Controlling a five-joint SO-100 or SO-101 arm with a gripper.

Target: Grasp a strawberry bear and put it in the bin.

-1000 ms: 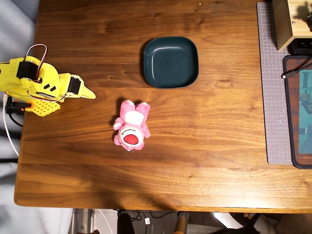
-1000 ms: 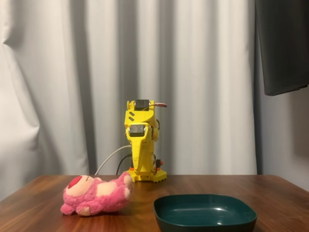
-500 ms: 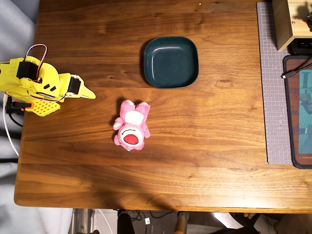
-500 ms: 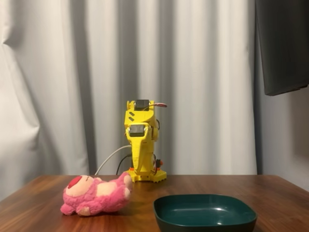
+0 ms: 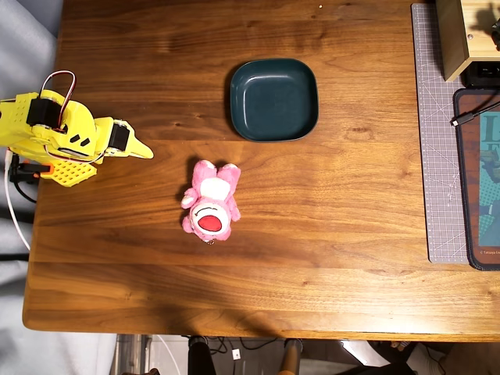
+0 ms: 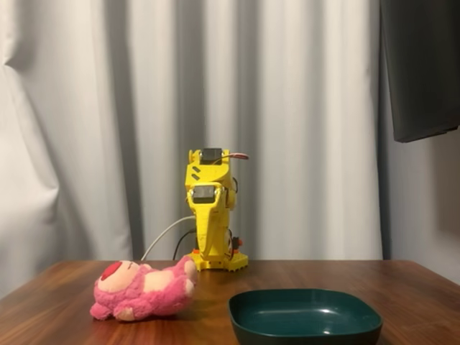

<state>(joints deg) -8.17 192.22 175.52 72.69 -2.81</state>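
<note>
The strawberry bear, pink and fuzzy with a white muzzle and red mouth patch, lies on its back near the middle of the wooden table; in the fixed view the strawberry bear rests left of the bin. The bin is an empty dark teal dish beyond the bear; in the fixed view the bin sits front right. My yellow arm is folded at the table's left edge, its gripper shut with nothing in it, well left of the bear. In the fixed view the gripper points down against the arm's base.
A grey cutting mat runs along the table's right side, with a wooden box, a dark pad and a cable on it. White curtains hang behind the arm. A white cable trails from the arm's base.
</note>
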